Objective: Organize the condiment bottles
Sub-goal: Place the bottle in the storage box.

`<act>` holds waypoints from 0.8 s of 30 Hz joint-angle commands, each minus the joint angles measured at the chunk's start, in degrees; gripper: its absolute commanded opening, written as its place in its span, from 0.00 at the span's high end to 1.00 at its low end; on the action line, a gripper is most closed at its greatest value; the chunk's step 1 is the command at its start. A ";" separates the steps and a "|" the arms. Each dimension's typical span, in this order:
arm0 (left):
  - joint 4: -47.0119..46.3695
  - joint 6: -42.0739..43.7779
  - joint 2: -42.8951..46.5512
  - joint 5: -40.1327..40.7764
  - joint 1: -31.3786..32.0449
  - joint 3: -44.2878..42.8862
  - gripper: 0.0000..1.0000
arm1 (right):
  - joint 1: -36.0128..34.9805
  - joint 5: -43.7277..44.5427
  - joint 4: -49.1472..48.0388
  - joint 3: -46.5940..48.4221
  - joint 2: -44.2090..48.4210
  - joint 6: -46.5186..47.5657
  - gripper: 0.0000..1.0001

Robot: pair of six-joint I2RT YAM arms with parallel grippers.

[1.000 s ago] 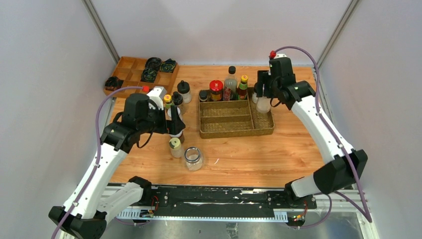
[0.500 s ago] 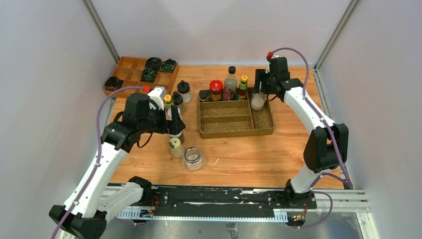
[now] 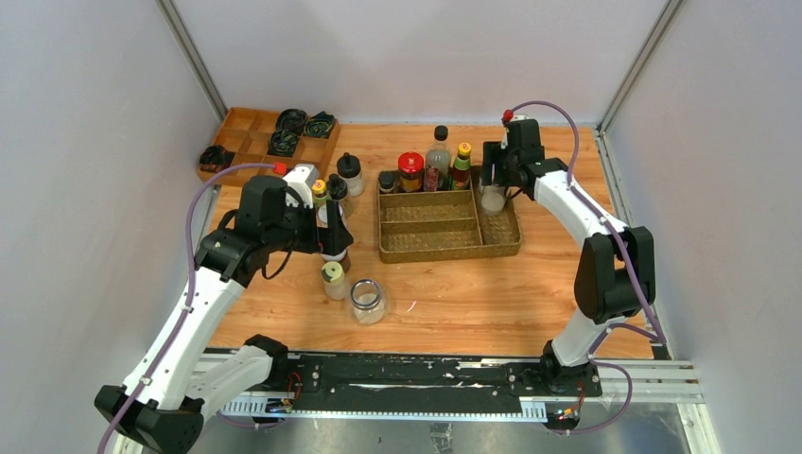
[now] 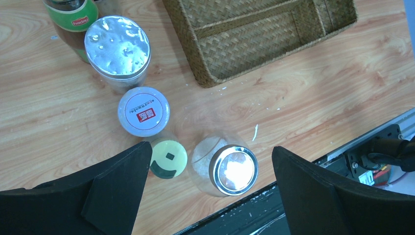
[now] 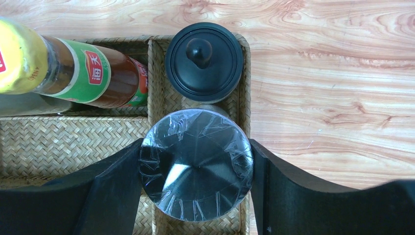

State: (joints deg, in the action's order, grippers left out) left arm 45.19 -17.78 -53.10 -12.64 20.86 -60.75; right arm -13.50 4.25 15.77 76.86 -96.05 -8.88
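Note:
My right gripper (image 3: 493,192) is shut on a clear jar with a silver cap (image 5: 195,164). It holds the jar upright in the right compartment of the woven tray (image 3: 444,232), just in front of a black-lidded jar (image 5: 203,61). A yellow-capped, green-labelled bottle (image 5: 73,66) stands to its left. My left gripper (image 4: 210,152) is open and empty above a yellow-capped bottle (image 4: 168,158) and a silver-lidded glass jar (image 4: 233,170) on the table. A white-capped bottle (image 4: 143,111) and a foil-lidded jar (image 4: 117,46) stand just beyond.
Red-capped (image 3: 410,170), tall black-capped (image 3: 438,159) and small dark (image 3: 386,180) bottles fill the tray's back row. A black-lidded jar (image 3: 349,173) stands left of the tray. A wooden box of dark coils (image 3: 270,140) sits at the back left.

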 commanded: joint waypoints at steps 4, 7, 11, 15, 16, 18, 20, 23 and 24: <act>0.51 0.53 -0.60 -0.32 0.41 -1.58 0.00 | 0.44 1.74 -3.91 -0.23 -0.25 1.62 0.47; 0.51 0.68 -0.62 -0.13 0.41 -1.74 0.00 | 0.44 1.25 -3.83 -1.01 -0.51 0.94 0.37; 0.60 0.66 -0.79 -0.04 0.41 -2.10 0.00 | 0.49 1.11 -3.80 -2.15 0.08 0.05 0.27; 0.60 0.55 -0.98 -0.03 0.41 -2.33 0.00 | 0.47 1.11 -3.78 -2.85 1.26 -0.10 0.21; 0.60 0.49 -0.93 -0.13 0.41 -2.40 0.00 | 0.49 1.23 -3.78 -2.86 1.58 -0.02 0.19; 0.65 0.47 -0.80 -0.14 0.41 -2.62 0.00 | 0.47 1.65 -3.40 -2.46 2.46 0.13 0.15; 1.00 0.82 -0.82 0.39 0.41 -2.91 0.00 | 0.49 2.22 -1.99 -1.91 4.14 0.19 0.09; 1.93 1.49 -0.85 1.18 0.41 -3.62 0.00 | 0.44 4.87 2.60 -1.24 10.55 -0.54 0.06; 2.00 1.52 -0.80 1.54 0.41 -3.78 0.00 | 0.36 5.30 3.82 -1.49 13.37 -0.91 0.06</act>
State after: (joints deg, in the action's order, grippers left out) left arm 45.76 -17.41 -53.89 -12.01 20.86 -62.33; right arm -13.50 5.80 14.83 75.02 -92.68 -8.58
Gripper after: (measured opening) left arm 0.999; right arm 0.933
